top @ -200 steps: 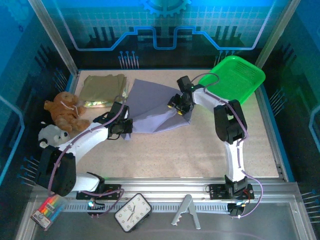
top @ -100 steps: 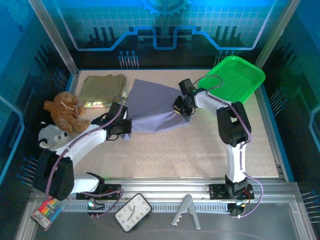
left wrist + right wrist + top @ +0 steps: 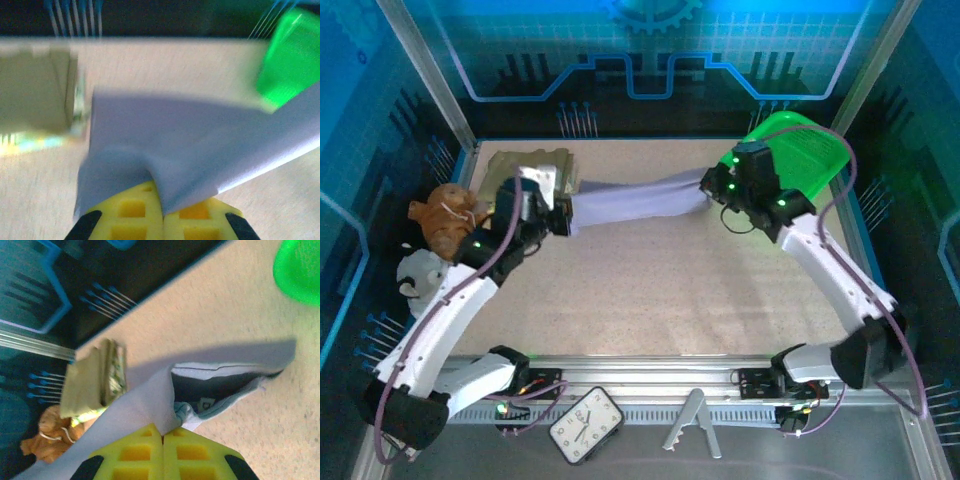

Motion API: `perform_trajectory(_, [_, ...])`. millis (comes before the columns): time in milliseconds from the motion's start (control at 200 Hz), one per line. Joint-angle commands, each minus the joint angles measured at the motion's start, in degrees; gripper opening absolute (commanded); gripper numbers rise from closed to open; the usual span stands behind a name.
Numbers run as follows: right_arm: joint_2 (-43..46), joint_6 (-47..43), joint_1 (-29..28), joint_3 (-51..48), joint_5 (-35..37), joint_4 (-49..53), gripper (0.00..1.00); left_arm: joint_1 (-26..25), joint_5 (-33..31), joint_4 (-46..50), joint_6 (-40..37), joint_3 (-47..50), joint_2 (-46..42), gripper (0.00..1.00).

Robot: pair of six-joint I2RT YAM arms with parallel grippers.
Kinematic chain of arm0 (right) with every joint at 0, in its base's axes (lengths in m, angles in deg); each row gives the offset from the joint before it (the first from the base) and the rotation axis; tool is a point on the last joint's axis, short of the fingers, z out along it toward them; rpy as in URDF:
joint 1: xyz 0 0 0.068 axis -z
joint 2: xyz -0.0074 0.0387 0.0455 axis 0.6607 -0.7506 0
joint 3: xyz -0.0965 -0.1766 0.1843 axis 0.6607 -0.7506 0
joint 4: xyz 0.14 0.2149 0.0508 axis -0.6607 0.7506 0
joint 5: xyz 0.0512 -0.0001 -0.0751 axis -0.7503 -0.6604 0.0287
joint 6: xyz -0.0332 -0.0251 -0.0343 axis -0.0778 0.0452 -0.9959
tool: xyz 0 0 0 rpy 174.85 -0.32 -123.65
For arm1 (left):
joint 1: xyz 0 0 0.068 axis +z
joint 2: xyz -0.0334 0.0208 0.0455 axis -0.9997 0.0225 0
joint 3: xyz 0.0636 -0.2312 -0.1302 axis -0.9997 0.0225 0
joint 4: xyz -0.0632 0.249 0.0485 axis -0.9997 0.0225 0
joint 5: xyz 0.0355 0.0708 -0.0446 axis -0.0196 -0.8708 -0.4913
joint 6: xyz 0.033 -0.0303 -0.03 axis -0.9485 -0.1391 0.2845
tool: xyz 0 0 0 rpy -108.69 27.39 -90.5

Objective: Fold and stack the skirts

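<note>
The lavender-grey skirt (image 3: 635, 197) hangs stretched in a band between both grippers, above the back of the table. My left gripper (image 3: 563, 215) is shut on its left end; in the left wrist view the cloth (image 3: 200, 140) is pinched between the yellow fingers (image 3: 130, 215). My right gripper (image 3: 710, 185) is shut on its right end, where the skirt (image 3: 145, 400) bunches at the closed fingertips (image 3: 162, 437). The folded olive-khaki skirt (image 3: 510, 165) lies at the back left, partly behind my left arm. A floral skirt edge (image 3: 116, 372) peeks from under it.
A green basket (image 3: 800, 150) stands tilted at the back right corner, just behind my right wrist. A brown plush toy (image 3: 445, 215) and a grey one (image 3: 420, 270) sit at the left edge. A clock (image 3: 585, 425) and a marker pack (image 3: 410, 420) lie on the front rail.
The right gripper shut on the lavender skirt. Both arms then rose and drew apart toward the back, and the skirt went from lying spread on the table to hanging taut between them.
</note>
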Motion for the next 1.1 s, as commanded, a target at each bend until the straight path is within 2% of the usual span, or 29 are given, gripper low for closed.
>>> perform_trajectory(0, [4.2,-4.3,1.2,4.0,6.3,-1.0,0.0,-0.6,3.5,4.3,-7.1,-11.8,1.7,0.0])
perform_trajectory(145, [6.4,-8.1,2.2,9.8,5.4,-2.7,0.0,-0.7,7.3,8.7,-13.8,-24.6,6.5,0.0])
perform_trajectory(285, [5.8,-11.8,3.4,13.0,5.2,-5.3,0.0,0.1,4.3,8.6,-17.3,-29.6,11.6,0.0])
perform_trajectory(545, [-4.1,-12.2,8.3,17.6,1.0,-12.7,0.0,4.3,2.7,4.5,-19.0,-40.5,25.8,0.0])
perform_trajectory(650, [-10.4,-13.3,9.7,24.1,-1.8,-14.6,0.0,5.9,1.8,5.2,-20.9,-51.3,34.4,0.0])
perform_trajectory(725, [-15.0,-14.2,10.9,30.2,-4.6,-15.1,0.0,6.1,0.5,7.5,-23.5,-62.4,40.7,0.0])
perform_trajectory(810, [-20.0,-15.4,12.4,37.3,-10.2,-14.0,0.0,6.2,-1.1,10.6,-26.7,-73.7,46.4,0.0])
perform_trajectory(865, [-21.7,-17.2,13.1,39.9,-13.5,-13.5,0.0,6.2,-1.9,12.1,-28.6,-77.6,48.1,0.0])
perform_trajectory(925, [-22.1,-19.5,13.6,39.9,-17.0,-13.3,0.0,6.0,-2.8,12.4,-31.1,-76.4,47.3,0.0])
perform_trajectory(980, [-21.5,-21.1,14.1,37.3,-21.6,-13.4,0.0,5.6,-4.7,11.1,-33.4,-70.6,44.5,0.0])
perform_trajectory(1030, [-20.3,-23.4,14.3,33.2,-25.8,-13.8,0.0,4.9,-6.3,7.7,-36.1,-59.7,40.0,0.0])
perform_trajectory(1095, [-18.1,-26.0,14.2,25.0,-29.4,-13.6,0.0,3.4,-8.6,-1.8,-39.5,-42.1,32.8,0.0])
